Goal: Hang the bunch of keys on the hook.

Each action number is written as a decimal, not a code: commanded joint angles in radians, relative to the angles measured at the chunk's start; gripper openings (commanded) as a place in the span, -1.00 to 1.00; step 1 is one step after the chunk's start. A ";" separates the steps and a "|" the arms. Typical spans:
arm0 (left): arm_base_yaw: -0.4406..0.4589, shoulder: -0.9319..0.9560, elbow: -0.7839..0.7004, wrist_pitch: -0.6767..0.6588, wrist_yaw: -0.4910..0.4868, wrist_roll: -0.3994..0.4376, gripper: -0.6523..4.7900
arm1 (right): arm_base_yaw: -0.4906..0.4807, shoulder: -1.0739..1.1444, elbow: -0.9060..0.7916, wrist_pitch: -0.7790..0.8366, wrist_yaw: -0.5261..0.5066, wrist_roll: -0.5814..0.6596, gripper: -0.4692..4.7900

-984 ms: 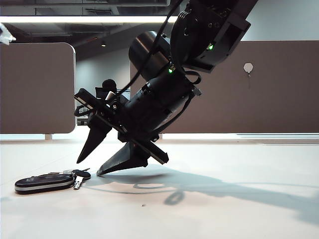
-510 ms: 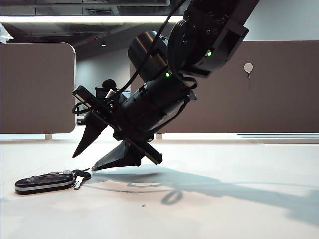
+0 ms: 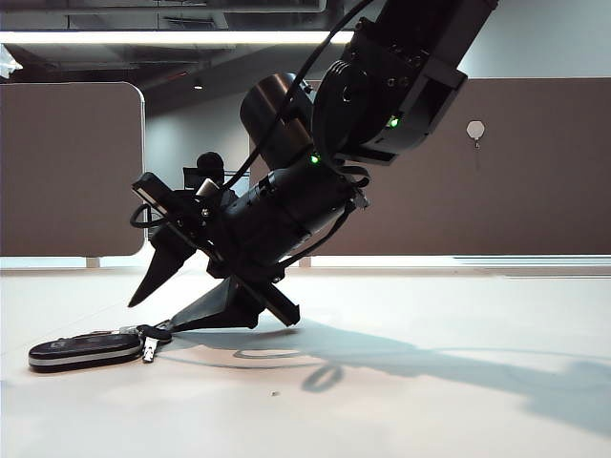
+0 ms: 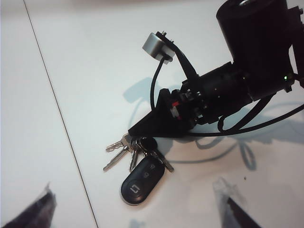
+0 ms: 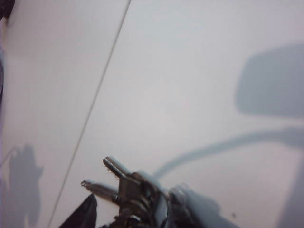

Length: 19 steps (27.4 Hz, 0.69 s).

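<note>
White table, brown panels, dim room behind

A white table [image 3: 458,401] fills the near ground, bare and matt, with a thin dark seam [image 4: 57,109] running across its top and soft grey shadows lying on it toward the right. A small dark speck [image 3: 275,392] sits on the surface near the middle. At the far edge stand two brown partition panels: one with a rounded upper corner on the left [image 3: 72,167], and a wider one on the right [image 3: 535,181]. Between them a dim room opens, under a dark ceiling with a long bright strip light [image 3: 162,36] across the top.
</note>
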<state>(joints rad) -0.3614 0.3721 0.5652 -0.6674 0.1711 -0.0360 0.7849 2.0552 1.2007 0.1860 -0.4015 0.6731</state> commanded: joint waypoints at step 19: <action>0.000 0.000 0.008 0.010 -0.003 -0.002 1.00 | 0.013 -0.027 -0.005 -0.029 -0.019 -0.053 -0.83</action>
<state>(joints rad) -0.3614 0.3721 0.5652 -0.6701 0.1711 -0.0360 0.8001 2.0441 1.1969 0.1555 -0.4351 0.6460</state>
